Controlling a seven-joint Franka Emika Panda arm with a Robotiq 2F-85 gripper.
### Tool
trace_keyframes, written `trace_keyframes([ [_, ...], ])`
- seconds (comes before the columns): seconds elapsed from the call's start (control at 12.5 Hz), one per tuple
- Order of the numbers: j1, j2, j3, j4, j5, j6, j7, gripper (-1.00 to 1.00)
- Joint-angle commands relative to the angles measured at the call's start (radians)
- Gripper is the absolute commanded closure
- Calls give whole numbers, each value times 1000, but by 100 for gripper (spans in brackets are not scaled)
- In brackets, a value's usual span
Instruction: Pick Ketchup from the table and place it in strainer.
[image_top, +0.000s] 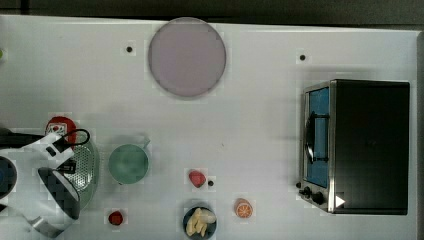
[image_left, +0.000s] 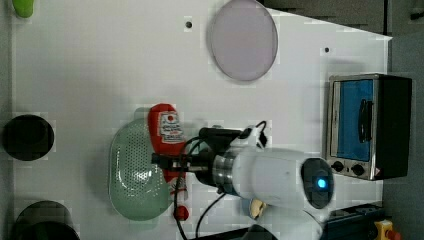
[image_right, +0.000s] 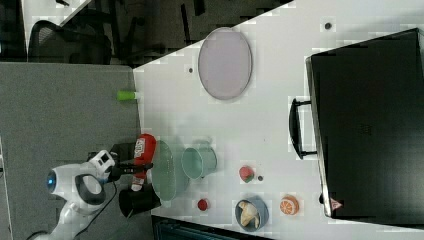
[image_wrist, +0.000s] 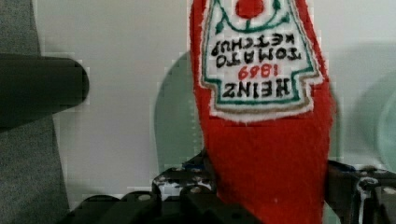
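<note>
Gripping red elongated Ketchup bottle with white label (image_left: 169, 131), black gripper (image_left: 172, 164) clamped on lower body. Bottle lifted, lying along edge of pale mint-green oval perforated strainer (image_left: 134, 172), on the left view's right side of it. Round green cup with handle (image_top: 128, 163) just beside strainer on white table (image_top: 260, 130).

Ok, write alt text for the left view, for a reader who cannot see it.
A white robot arm's gripper is shut on a red Ketchup bottle lying beside a pale green strainer on a white table. A round lilac plate sits further up the left view, and a toaster oven stands at the left view's right.
</note>
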Motion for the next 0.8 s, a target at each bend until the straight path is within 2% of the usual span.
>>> trace_keyframes([
  [0.08, 6, 78, -26, 7, -47, 48, 113, -75],
  [0.16, 7, 108, -29, 8, -56, 76, 117, -97],
  [0.32, 6, 118, -28, 10, -56, 116, 141, -100],
  [0.48, -11, 64, -34, 10, -56, 87, 183, -100],
  [0.8, -118, -187, -43, 45, -53, -244, 202, -100],
])
